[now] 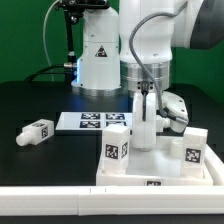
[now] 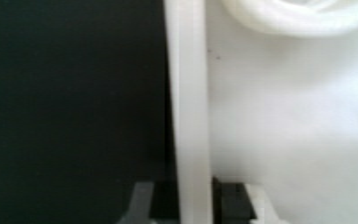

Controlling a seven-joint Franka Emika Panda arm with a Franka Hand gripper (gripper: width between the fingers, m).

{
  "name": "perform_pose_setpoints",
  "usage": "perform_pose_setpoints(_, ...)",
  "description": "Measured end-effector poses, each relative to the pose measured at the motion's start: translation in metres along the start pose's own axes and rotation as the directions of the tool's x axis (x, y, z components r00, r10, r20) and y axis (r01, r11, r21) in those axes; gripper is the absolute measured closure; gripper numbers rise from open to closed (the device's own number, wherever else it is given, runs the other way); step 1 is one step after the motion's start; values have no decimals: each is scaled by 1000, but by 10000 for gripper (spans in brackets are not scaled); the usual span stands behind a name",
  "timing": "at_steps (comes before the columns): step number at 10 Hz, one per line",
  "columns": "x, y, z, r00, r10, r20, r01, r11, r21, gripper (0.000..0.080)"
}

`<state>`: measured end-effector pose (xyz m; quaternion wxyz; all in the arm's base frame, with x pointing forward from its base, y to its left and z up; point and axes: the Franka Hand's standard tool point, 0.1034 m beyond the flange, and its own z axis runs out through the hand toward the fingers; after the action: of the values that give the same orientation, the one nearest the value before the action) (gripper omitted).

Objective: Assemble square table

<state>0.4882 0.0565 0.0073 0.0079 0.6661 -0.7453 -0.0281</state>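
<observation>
The square table's white top [image 1: 150, 162] lies near the front of the black table. Two white legs with black-and-white tags stand upright on it, one [image 1: 114, 148] toward the exterior view's left, one [image 1: 190, 150] toward its right. A third leg [image 1: 35, 130] lies loose on the black surface at the exterior view's left. My gripper [image 1: 144, 135] reaches straight down onto the top's far edge. In the wrist view the top's thin raised rim [image 2: 188, 100] runs between my two fingers [image 2: 153, 203], and my gripper [image 2: 190, 206] is shut on it. A round corner socket [image 2: 304, 15] shows beside the rim.
The marker board [image 1: 92, 121] lies flat behind the table top, to the exterior view's left of my gripper. Another white part [image 1: 176, 108] sits just behind the gripper on the right. A long white rail [image 1: 60, 200] runs along the front. The arm's base [image 1: 100, 60] stands at the back.
</observation>
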Motion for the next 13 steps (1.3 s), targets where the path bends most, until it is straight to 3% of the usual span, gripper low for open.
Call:
perform_pose_setpoints(1, 2, -2, -2, 997, -79, -14, 79, 997, 2, 743)
perform_pose_setpoints(2, 14, -5, -5, 977, -213, -26, 213, 977, 15, 743)
perform_pose_setpoints(3, 31, -8, -7, 952, -303, -32, 304, 953, 13, 743)
perform_pose_setpoints(5, 56, -5, -4, 897, -442, -9, 442, 897, -25, 743)
perform_pose_setpoints(9, 70, -7, -5, 795, -607, -23, 606, 795, -31, 742)
perform_pose_setpoints(10, 77, -9, -7, 722, -691, -27, 690, 723, -41, 741)
perform_pose_setpoints(11, 90, -22, -13, 608, -793, -44, 791, 609, -51, 741)
perform_pose_setpoints(13, 97, -53, -19, 344, -937, -55, 938, 346, -27, 742)
